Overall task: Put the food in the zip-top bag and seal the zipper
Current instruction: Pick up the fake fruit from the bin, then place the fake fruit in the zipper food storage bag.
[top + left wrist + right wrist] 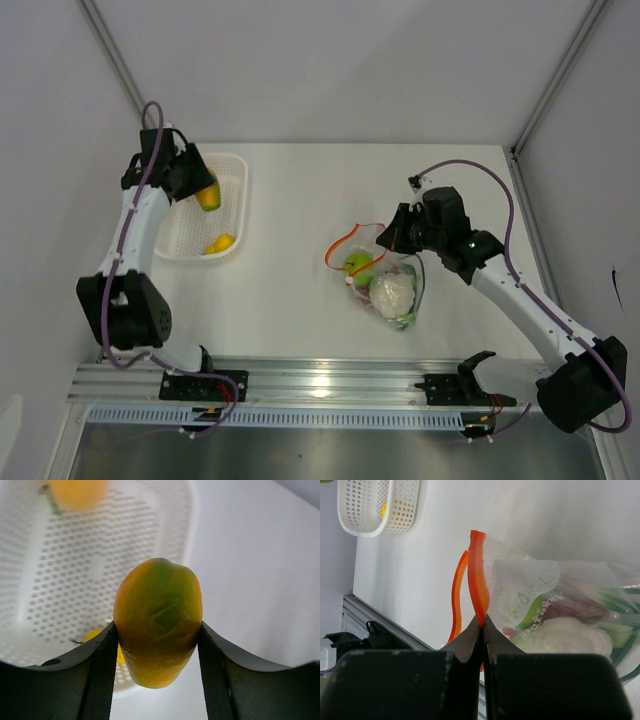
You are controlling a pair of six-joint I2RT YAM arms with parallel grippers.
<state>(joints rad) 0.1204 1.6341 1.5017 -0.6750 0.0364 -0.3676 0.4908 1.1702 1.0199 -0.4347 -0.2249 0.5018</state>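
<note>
My left gripper point(203, 190) is shut on a yellow-orange fruit point(158, 621) with a green patch, held above the white mesh basket point(232, 170). Another yellow fruit point(220, 242) lies in the basket's near end. The clear zip-top bag point(400, 290) lies mid-table, holding a green apple point(357, 263), white cauliflower point(392, 291), green stalks and red pieces. Its mouth is open, the orange-red zipper point(345, 240) looping to the left. My right gripper point(483, 622) is shut on one zipper strip point(479, 580) and holds it up; the other strip point(457, 597) hangs apart.
The basket point(367, 510) sits far left of the bag. The aluminium rail point(320, 380) with two black gripper rests runs along the near edge. Grey walls enclose the table at the back and sides.
</note>
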